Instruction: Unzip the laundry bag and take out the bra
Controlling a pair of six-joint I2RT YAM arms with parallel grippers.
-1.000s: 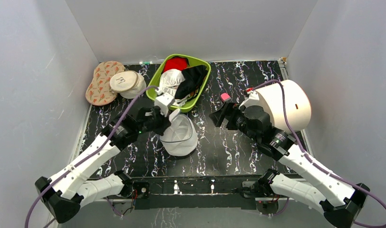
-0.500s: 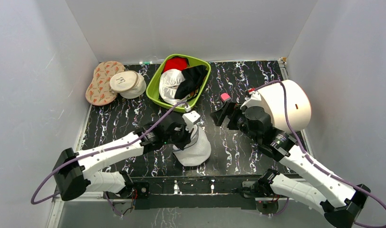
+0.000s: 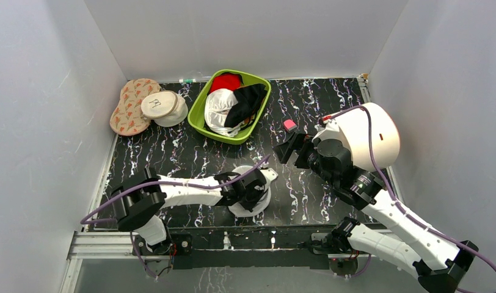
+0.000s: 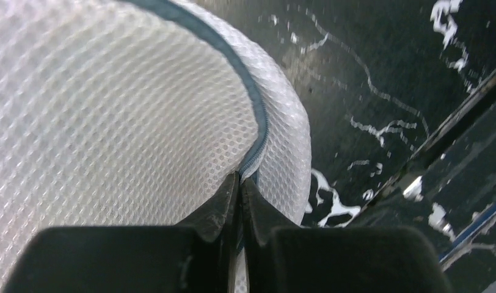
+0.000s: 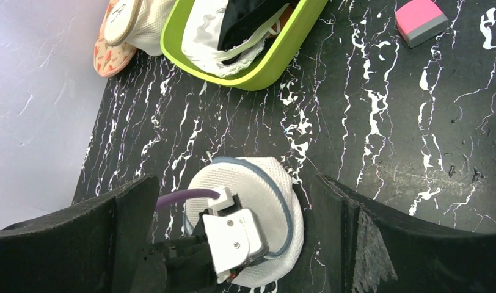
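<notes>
On the laundry bag (image 5: pixel 261 183), left pincer (image 4: pixel 239 183) pinches the zipper (image 4: pixel 261 125)

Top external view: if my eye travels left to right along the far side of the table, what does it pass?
A beige oval pad with red pattern → cream round cap with a black mark → lime-green plastic basin of clothes → small pink block → large white cylinder.

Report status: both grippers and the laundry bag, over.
Left gripper shut on laundry bag at its zipper line. Right gripper open, off the bag. Pink block lies apart, nothing in the way.
</notes>
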